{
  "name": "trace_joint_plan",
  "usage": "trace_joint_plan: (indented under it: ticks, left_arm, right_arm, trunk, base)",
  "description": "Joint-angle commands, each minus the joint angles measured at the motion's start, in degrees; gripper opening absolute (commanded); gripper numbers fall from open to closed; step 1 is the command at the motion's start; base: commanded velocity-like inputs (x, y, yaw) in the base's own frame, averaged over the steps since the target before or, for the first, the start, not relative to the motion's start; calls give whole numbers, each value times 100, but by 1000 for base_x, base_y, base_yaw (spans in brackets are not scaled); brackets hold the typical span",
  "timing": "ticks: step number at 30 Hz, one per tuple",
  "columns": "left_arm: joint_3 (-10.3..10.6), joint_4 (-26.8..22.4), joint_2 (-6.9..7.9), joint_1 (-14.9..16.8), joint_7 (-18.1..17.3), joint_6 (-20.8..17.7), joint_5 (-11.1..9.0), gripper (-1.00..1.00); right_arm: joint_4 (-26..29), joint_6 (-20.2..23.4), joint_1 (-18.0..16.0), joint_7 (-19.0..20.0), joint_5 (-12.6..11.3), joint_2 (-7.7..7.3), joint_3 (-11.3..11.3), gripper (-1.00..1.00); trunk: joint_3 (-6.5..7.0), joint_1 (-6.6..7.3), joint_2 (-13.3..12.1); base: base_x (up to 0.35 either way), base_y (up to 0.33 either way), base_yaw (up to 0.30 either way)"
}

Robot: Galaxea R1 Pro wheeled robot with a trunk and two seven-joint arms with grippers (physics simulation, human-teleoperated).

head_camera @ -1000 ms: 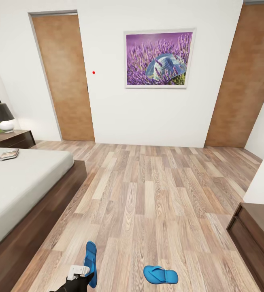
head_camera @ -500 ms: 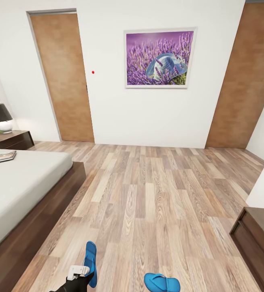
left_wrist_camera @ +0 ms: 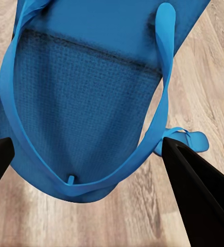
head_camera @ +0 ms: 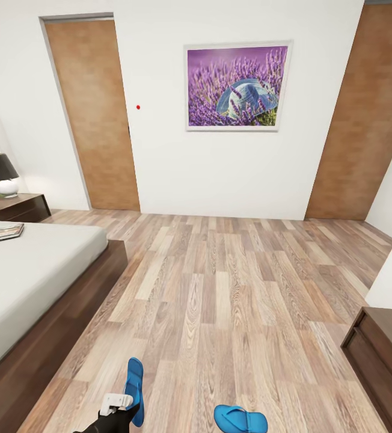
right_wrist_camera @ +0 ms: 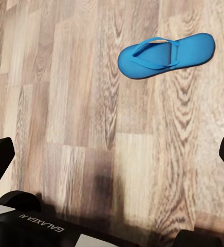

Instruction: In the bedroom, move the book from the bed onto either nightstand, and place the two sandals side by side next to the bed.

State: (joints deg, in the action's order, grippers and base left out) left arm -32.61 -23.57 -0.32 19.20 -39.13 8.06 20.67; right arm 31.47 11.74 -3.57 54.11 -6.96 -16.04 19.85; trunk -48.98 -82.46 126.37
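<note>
My left gripper (head_camera: 121,404) is at the bottom of the head view, shut on a bright blue sandal (head_camera: 134,385) that hangs above the floor. In the left wrist view that sandal (left_wrist_camera: 86,87) spans the gap between the dark fingers (left_wrist_camera: 202,200). The second sandal (head_camera: 239,419) lies flat on the planks to the right of it and shows as the sandal (right_wrist_camera: 163,54) ahead of my open right gripper (right_wrist_camera: 117,149). The book (head_camera: 8,231) lies on the bed (head_camera: 33,270) near its far end. A nightstand (head_camera: 15,207) stands beyond the bed.
A lamp (head_camera: 2,174) with a dark shade sits on the nightstand. A long low dark cabinet (head_camera: 382,355) stands at the right. Two brown doors (head_camera: 94,114) flank a lavender picture (head_camera: 237,87) on the far wall. Wood floor lies between bed and cabinet.
The whole head view shifted slightly a second ago, so the camera moved; since half a second ago nothing differs. The left gripper keeps its hold on the sandal.
</note>
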Motion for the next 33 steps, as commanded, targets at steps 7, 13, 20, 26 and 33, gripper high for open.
trace_joint_plan:
  ticks: [7, 13, 20, 26, 33]
  left_arm:
    - [-44, 2, -3, 5, -32, 38, 60, -100]
    - [-51, 2, -3, 5, -15, 43, 60, -100]
    - [-53, 2, -3, 5, -20, 46, 60, -100]
    - [-53, 2, -3, 5, -24, 39, 60, -100]
    - [-53, 2, -3, 5, -24, 38, 60, -100]
  right_arm:
    - [-1, 58, -3, 20, -43, -2, 10, 100]
    - [-1, 57, -3, 20, -43, -1, 10, 100]
    - [-1, 60, -3, 20, -43, 2, 10, 100]
    - [-1, 59, -3, 20, -43, -2, 10, 100]
    - [-1, 61, -3, 20, -43, 1, 10, 100]
  trunk:
    - [-5, 1, 2]
    - [-5, 1, 2]
    - [-5, 1, 2]
    - [-5, 1, 2]
    - [-5, 1, 2]
  base:
    - [0, 0, 0]
    - [89, 0, 0]
    - [39, 0, 0]
    - [30, 106, 0]
    - [8, 33, 0]
